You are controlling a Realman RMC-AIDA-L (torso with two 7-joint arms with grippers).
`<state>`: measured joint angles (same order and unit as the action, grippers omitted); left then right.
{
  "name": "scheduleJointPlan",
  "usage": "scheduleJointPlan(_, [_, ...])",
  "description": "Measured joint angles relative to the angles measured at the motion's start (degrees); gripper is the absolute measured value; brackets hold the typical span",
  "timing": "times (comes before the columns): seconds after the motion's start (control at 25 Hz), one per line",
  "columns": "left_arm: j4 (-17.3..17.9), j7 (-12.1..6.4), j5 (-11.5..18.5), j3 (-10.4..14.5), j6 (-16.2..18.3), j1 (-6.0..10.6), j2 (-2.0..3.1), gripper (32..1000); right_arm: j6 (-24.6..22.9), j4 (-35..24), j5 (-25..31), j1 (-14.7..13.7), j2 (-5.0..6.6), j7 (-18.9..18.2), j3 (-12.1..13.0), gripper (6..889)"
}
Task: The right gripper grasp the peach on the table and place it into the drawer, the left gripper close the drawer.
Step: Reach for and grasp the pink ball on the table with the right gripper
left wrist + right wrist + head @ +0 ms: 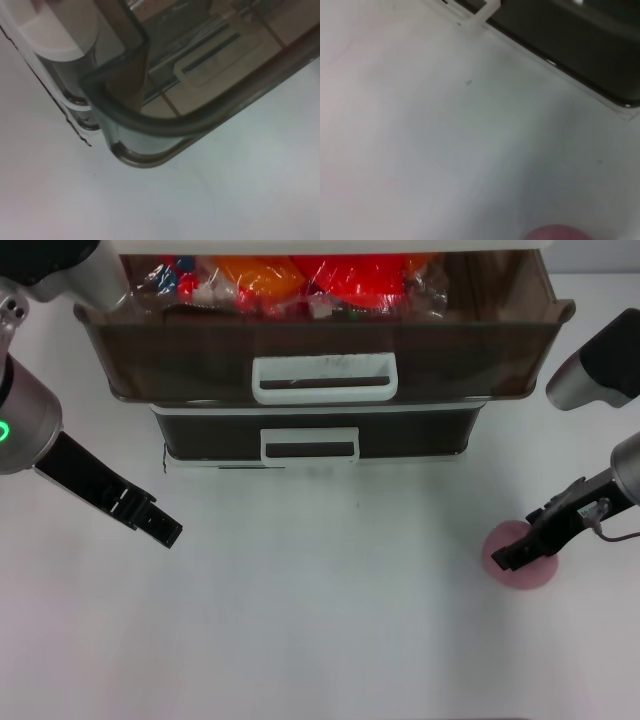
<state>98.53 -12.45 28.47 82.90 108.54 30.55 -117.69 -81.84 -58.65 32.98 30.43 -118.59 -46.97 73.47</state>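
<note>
White worktop carries the peach at its right, right gripper over it, jaws' state untold; drawer stands open behind; left gripper hovers apart, jaws unclear.

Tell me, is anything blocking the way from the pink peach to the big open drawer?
Nothing visible blocks it. The peach sits on the table under the right gripper, and only bare tabletop lies between it and the drawer. The drawer is pulled open, with snack packets already inside.

drawer corner (translucent) over table
</note>
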Motion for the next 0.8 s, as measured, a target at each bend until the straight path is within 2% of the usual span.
scheduleJointPlan(0.24, [0.0,-0.04,0.0,0.0,-0.1,0.03,0.00,841,1.8,2.7,-0.2,0.5,0.12,0.2,0.6,819])
scheduleJointPlan(0.4, [0.0,-0.07,0.0,0.0,-0.2,0.04,0.00,842,2.4,2.9,-0.3,0.6,0.19,0.7,1.7,819])
scheduleJointPlan(0.56, [0.0,-0.15,0.0,0.0,-0.3,-0.08,0.00,842,2.5,2.9,-0.3,0.6,0.20,1.2,1.6,819])
scheduleJointPlan(0.76, [0.0,-0.23,0.0,0.0,-0.7,-0.46,0.00,842,2.5,2.9,-0.3,0.6,0.28,1.2,1.4,643])
scheduleJointPlan(0.8, [0.0,-0.23,0.0,0.0,-0.7,-0.50,0.01,842,2.5,2.9,-0.3,0.6,0.29,1.2,1.5,562])
